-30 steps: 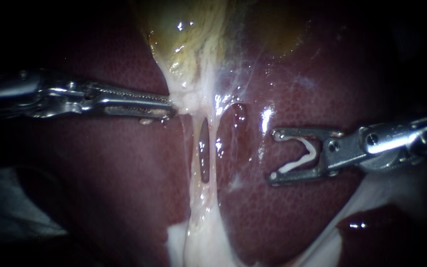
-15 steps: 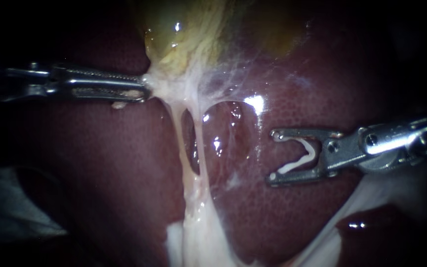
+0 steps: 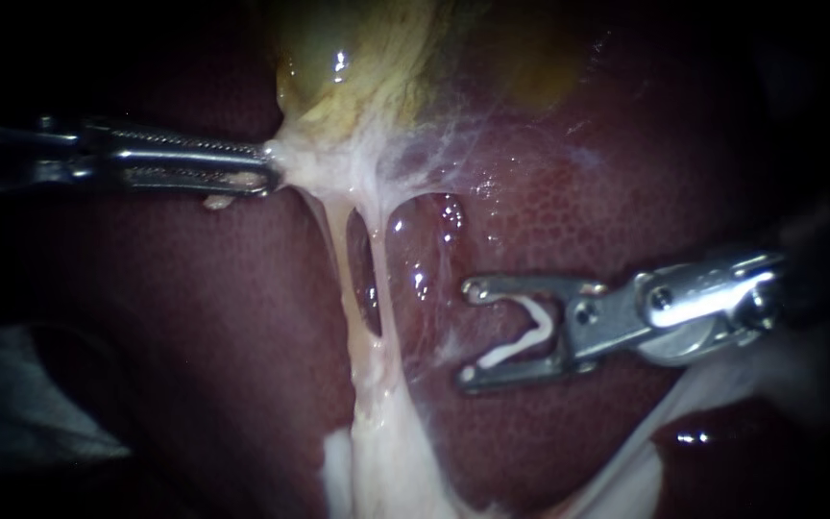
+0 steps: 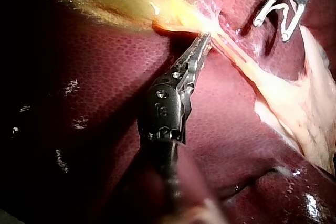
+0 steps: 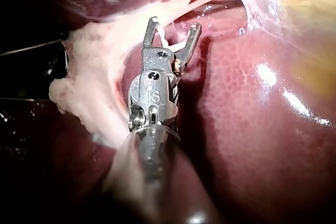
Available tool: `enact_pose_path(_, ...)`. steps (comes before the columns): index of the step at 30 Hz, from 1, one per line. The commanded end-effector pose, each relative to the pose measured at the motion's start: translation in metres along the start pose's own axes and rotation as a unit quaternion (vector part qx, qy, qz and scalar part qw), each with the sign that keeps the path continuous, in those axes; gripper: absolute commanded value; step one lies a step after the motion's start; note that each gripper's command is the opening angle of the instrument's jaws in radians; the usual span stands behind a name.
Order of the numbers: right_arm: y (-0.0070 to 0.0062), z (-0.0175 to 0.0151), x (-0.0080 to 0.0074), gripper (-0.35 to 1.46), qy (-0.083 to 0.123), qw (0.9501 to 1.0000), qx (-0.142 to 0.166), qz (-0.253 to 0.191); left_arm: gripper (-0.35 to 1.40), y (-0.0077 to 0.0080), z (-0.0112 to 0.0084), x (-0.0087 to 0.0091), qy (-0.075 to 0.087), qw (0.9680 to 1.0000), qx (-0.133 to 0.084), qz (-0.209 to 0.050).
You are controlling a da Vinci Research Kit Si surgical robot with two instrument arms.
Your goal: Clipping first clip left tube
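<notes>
My left instrument [image 3: 269, 169] is shut on the whitish tissue at the neck of the yellow gallbladder [image 3: 357, 67] and holds it stretched to the left. Two pale tubes run down from there: the left tube [image 3: 341, 259] and the right tube [image 3: 388, 264], with a dark gap between them. My right instrument [image 3: 468, 332] stands just right of the tubes, apart from them. Its jaws are spread wide and carry an open white clip [image 3: 523, 336]. In the right wrist view the clip [image 5: 167, 39] sits between the jaws [image 5: 173, 27], close to the stretched tissue.
Dark red liver [image 3: 569, 211] lies under and around the tubes. A mass of white fatty tissue [image 3: 386, 461] sits where the tubes join below. In the left wrist view my right instrument [image 4: 278, 11] shows beyond the left instrument's jaws [image 4: 205, 40].
My left instrument has pulled the gallbladder's neck up and to the left, stretching the tubes. My right instrument has moved left with its clip, closer to the tubes.
</notes>
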State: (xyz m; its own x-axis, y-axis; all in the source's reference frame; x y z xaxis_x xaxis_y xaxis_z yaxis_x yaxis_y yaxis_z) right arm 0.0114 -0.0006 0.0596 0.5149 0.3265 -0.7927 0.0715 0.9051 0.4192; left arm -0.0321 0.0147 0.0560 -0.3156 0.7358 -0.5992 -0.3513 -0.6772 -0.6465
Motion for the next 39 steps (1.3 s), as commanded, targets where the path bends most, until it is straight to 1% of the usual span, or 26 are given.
enact_pose_path(1,-0.0001,0.0005,0.0001,0.50,0.002,1.0000,0.000,0.003,-0.35,0.0000,0.0000,0.0000,0.000,1.0000,0.000,0.000)
enact_pose_path(3,-0.0002,0.0013,0.0004,0.50,0.008,0.9999,0.005,0.009,-0.35,0.0000,0.0001,0.0000,0.000,1.0000,0.000,0.000)
enact_pose_path(7,0.0001,0.0024,0.0010,0.50,0.037,0.9985,0.018,0.035,-0.35,0.0000,0.0001,0.0000,0.000,1.0000,0.000,0.000)
enact_pose_path(11,0.0003,0.0037,0.0014,0.50,0.049,0.9973,0.027,0.048,-0.35,0.0000,0.0001,0.0000,0.000,1.0000,0.000,0.000)
enact_pose_path(14,0.0004,0.0049,0.0013,0.50,0.055,0.9965,0.028,0.057,-0.35,0.0000,0.0001,0.0000,0.000,1.0000,0.000,0.000)
enact_pose_path(17,0.0006,0.0060,0.0009,0.50,0.055,0.9962,0.030,0.061,-0.35,0.0000,0.0001,0.0000,0.000,1.0000,0.000,0.000)
enact_pose_path(22,0.0011,0.0075,-0.0005,0.50,0.055,0.9956,0.036,0.067,-0.35,0.0000,0.0001,0.0000,0.000,1.0000,0.000,0.000)
enact_pose_path(29,0.0023,0.0084,-0.0023,0.50,0.054,0.9950,0.037,0.075,-0.35,0.0000,0.0001,0.0000,0.000,1.0000,0.000,0.000)
enact_pose_path(33,0.0029,0.0086,-0.0030,0.50,0.055,0.9947,0.046,0.073,-0.35,0.0000,0.0001,0.0000,0.000,1.0000,0.001,0.000)
enact_pose_path(36,0.0032,0.0089,-0.0033,0.50,0.062,0.9940,0.060,0.067,-0.35,0.0000,0.0001,0.0000,0.000,1.0000,0.001,0.000)
enact_pose_path(39,0.0035,0.0094,-0.0031,0.49,0.076,0.9928,0.073,0.058,-0.35,0.0000,0.0001,0.0000,0.000,1.0000,0.001,0.000)
